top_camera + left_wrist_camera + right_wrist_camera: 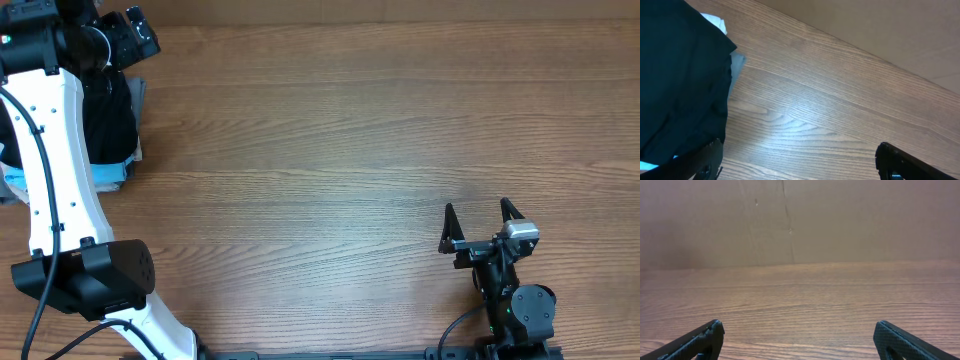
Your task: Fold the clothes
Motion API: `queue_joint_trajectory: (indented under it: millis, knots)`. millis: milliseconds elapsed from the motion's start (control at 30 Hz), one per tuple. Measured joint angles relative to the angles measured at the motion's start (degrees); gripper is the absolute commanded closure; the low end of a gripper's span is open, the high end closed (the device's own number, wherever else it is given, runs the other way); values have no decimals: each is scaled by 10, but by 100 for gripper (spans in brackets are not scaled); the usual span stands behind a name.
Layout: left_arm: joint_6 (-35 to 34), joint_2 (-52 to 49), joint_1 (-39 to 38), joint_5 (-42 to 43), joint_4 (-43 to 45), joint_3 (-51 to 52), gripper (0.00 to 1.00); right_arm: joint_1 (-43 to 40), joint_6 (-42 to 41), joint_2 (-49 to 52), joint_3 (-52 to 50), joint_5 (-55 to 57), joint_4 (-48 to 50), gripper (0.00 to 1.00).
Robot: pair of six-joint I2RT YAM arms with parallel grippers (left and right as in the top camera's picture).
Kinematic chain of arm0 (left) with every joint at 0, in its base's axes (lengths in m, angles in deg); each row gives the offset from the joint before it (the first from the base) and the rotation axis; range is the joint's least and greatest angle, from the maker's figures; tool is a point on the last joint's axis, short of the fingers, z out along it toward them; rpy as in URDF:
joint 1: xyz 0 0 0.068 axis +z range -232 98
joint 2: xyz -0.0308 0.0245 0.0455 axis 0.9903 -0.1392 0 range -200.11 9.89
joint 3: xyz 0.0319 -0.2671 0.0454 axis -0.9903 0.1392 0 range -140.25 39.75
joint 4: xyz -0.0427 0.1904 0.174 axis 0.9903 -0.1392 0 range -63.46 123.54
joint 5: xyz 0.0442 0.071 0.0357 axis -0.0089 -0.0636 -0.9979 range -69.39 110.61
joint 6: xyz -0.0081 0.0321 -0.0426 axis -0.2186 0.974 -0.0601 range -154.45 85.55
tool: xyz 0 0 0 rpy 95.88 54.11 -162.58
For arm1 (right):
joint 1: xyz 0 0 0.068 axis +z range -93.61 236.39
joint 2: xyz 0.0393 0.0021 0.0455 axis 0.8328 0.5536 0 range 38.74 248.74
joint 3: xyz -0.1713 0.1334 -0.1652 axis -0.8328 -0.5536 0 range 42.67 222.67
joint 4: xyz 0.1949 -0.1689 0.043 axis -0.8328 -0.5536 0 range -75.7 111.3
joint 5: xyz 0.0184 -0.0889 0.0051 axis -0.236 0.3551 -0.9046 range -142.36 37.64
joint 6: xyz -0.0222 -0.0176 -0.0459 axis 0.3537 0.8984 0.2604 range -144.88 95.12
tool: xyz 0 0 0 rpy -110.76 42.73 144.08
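The black T-shirt [108, 118] lies as a compact, straight-edged bundle on a stack of pale garments [112, 172], just ahead of the left tool [800, 162] and to its left side. That tool is spread wide, pinching nothing, with the cloth near one fingertip. Between the two tools the desk [330, 150] carries nothing. The right tool [478, 212] is likewise spread and empty, with only bare wood ahead of it. Judging by the neat edge, the folding looks done and the shirt stacked, though its hidden side cannot be checked.
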Motion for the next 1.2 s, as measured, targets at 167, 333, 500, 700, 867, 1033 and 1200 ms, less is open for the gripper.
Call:
queue_joint_trajectory:
  millis: [167,333,500,700,867,1033,1200]
  knots:
    - [0,2,-1,0,-2,0,0,0,0,0,0,0,0,0]
    - [0,49,-22,-6,-3,8,0,0,0,0,0,0,0,0]
    - [0,166,-80,-6,-2,7,0,0,0,0,0,0,0,0]
    - [2,309,-137,-24,-2,10,0,0,0,0,0,0,0,0]
    - [2,393,-139,-34,-2,70,0,0,0,0,0,0,0,0]
    - [2,472,-139,-37,-21,179,0,0,0,0,0,0,0,0]
    - [0,564,-136,-39,-19,321,0,0,0,0,0,0,0,0]
